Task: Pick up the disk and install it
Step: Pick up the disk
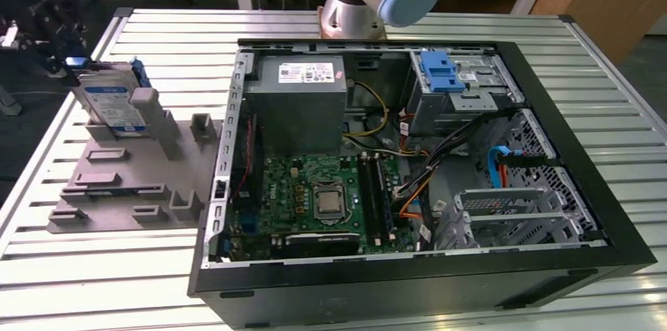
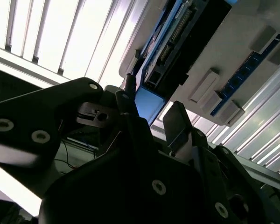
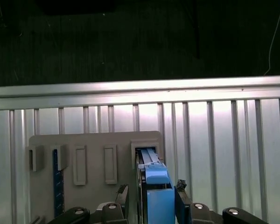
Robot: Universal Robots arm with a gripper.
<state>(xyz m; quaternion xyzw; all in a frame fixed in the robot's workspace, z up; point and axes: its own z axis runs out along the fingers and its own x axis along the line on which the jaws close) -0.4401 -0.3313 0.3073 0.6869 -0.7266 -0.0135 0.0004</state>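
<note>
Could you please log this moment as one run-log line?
phase: pick | gripper: open, straddling disk | disk: upright in grey holder | install: not done

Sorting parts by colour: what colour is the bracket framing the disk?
The bracket is blue, clearest in the first wrist view.

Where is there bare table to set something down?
Bare slats lie at the near corner of the table, in front of the grey fixture plate, on the exterior view's left of the computer case. Another strip runs behind the case, beside the arm base. It is crowded at the disk, which the open gripper straddles.
</note>
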